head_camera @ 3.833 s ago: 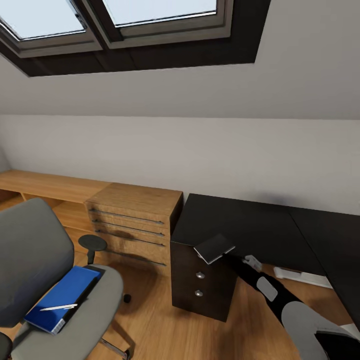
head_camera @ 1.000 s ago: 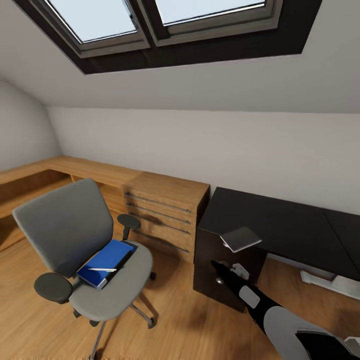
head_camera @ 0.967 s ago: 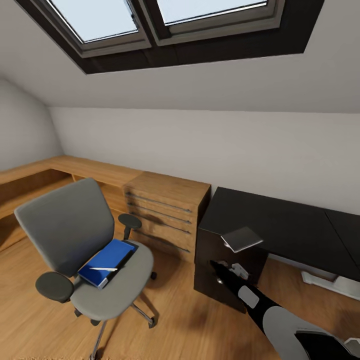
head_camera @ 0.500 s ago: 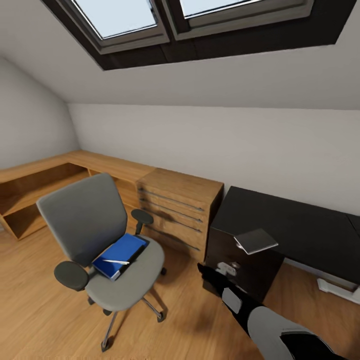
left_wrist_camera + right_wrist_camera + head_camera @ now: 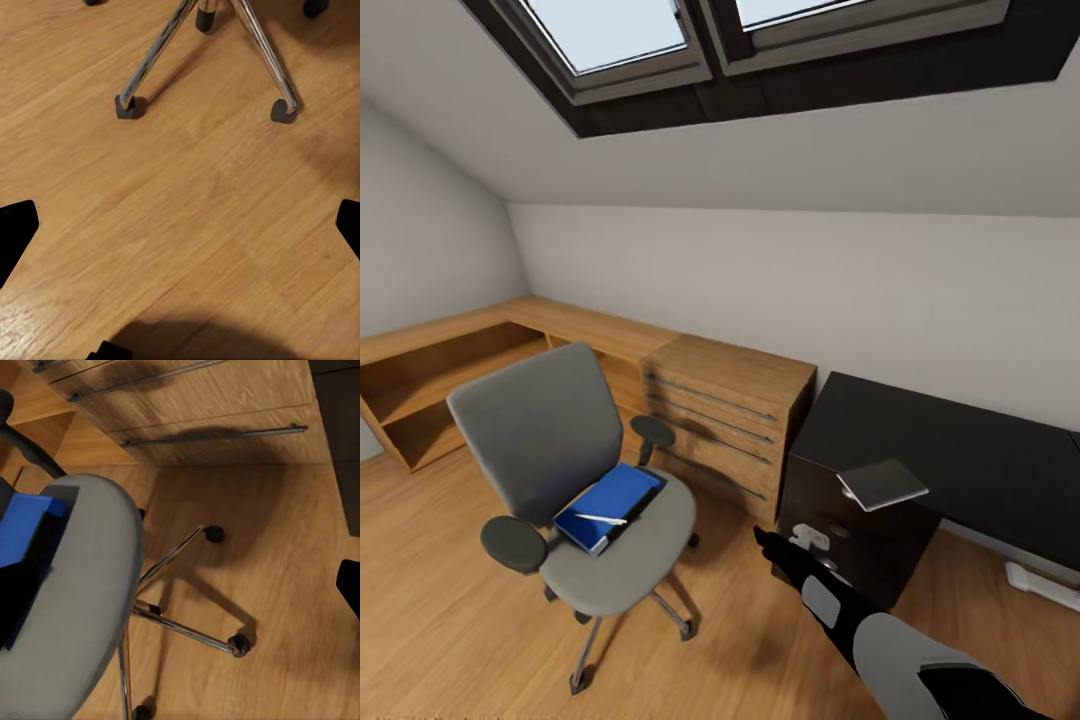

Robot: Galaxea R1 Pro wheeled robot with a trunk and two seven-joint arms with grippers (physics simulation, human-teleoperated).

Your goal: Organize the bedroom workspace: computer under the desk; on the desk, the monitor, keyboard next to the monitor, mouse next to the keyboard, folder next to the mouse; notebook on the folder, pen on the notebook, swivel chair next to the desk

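wood floor fills the lower frame; at centre left, a blue folder [image 5: 607,493] lies on the grey swivel chair [image 5: 575,470]; both grippers' jaws apart.

The desk [image 5: 960,450] runs off the right edge of the head view, so its far end is cut off. The right arm's upper part leaves the bottom right corner. The folder [image 5: 26,521] on the swivel chair [image 5: 75,607] is cut by the edge of the right wrist view, and a dark finger covers part of it. The right gripper's jaws stand apart. In the left wrist view, only the chair's chrome legs [image 5: 157,56] and castors [image 5: 282,111] appear, their hub cut off.
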